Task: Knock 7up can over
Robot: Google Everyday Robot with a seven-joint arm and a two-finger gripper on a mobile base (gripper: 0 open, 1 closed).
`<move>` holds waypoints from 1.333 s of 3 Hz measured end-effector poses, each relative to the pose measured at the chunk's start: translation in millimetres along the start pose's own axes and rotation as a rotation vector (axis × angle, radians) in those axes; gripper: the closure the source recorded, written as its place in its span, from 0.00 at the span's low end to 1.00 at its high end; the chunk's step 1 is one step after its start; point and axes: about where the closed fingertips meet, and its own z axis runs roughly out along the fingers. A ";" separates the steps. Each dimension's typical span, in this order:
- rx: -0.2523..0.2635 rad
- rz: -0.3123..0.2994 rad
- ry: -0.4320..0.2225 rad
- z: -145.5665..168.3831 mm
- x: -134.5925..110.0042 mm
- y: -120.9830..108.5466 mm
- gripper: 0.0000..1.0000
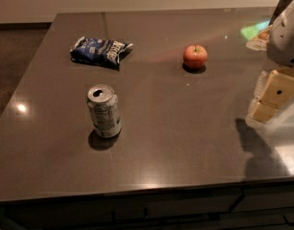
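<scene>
The 7up can (pixel 104 110) stands upright on the dark table (pixel 185 138), left of the middle, with its silver pull-tab top showing. My gripper (pixel 271 97) hangs at the right edge of the view, well to the right of the can and well above the table, with its cream fingers (pixel 276 90) pointing down and casting a shadow on the table. It holds nothing that I can see.
A dark blue snack bag (pixel 100 51) lies at the back left. A red apple (pixel 195 56) sits at the back, right of the middle. The pale shapes at the far right edge are parts of my gripper and arm. The table's front edge runs along the bottom.
</scene>
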 end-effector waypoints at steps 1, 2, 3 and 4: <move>-0.014 -0.007 -0.080 21.7 -30.5 -1.5 0.00; -0.049 -0.015 -0.146 48.9 -61.5 -2.4 0.00; -0.112 -0.066 -0.222 81.0 -107.8 4.6 0.00; -0.157 -0.108 -0.279 96.3 -140.1 13.9 0.00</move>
